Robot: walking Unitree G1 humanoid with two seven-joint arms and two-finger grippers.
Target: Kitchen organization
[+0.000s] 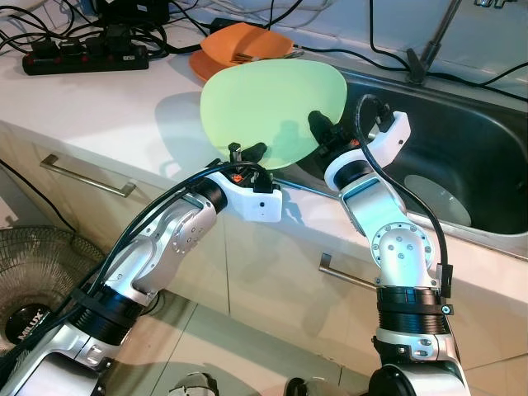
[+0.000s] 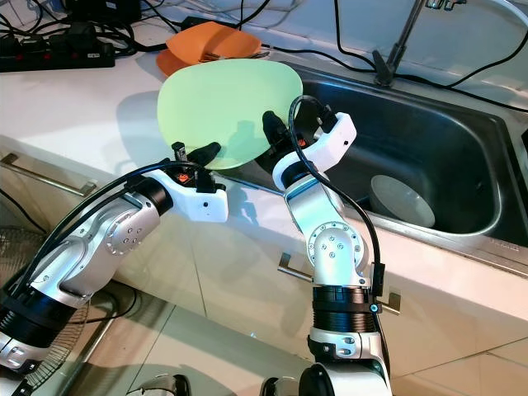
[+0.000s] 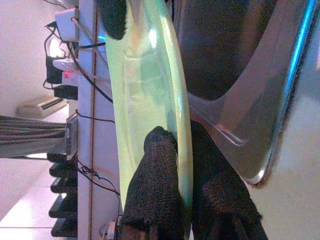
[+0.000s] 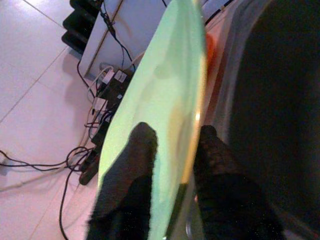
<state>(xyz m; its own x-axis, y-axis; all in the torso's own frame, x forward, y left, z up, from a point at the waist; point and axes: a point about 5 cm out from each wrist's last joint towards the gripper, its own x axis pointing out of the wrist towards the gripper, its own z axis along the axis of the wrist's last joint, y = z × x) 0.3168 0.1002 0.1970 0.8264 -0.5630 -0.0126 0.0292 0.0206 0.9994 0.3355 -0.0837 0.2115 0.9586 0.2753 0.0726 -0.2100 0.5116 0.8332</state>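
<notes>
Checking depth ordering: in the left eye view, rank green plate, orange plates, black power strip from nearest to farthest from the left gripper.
1. Green plate: gripped at its near rim by the left gripper.
2. Orange plates: stacked on the counter behind the green plate, beside the sink.
3. Black power strip: far back on the counter, toward the robot's left.

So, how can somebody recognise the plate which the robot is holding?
Find the steel sink in the white counter. At its near left corner, the left gripper pinches one large pale green plate; the orange dishes behind lie on the counter.
</notes>
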